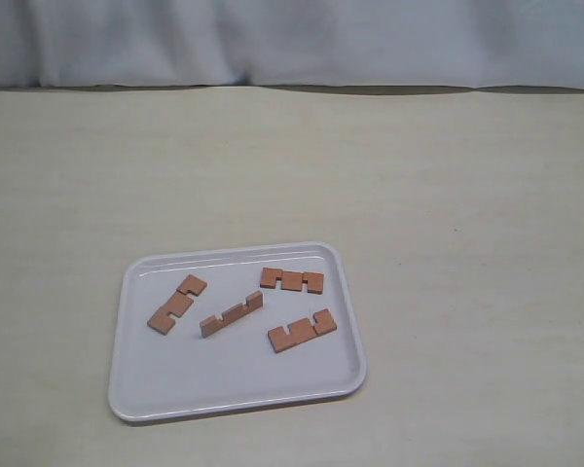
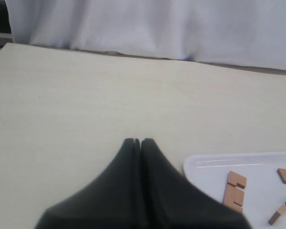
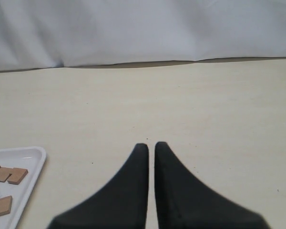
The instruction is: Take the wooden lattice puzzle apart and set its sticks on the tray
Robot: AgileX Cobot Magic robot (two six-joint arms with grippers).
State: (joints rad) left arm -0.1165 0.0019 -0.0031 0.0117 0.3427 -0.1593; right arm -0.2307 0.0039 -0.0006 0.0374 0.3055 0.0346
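On the tray (image 1: 236, 384), you see four separate sticks (image 1: 232, 314), none interlocked, all lying apart from one another inside its rim. Note the left gripper (image 2: 137, 141) off the tray, beside one corner, jaws pressed together and empty. Note the right gripper (image 3: 151, 145), also off the tray, jaws nearly touching, gripping nothing.

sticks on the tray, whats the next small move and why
Probably no further pick: I'd just lift both arms away to rest. All four sticks lie apart inside the tray, none interlocked, and the left gripper and right gripper are shut on nothing over the table beside it.
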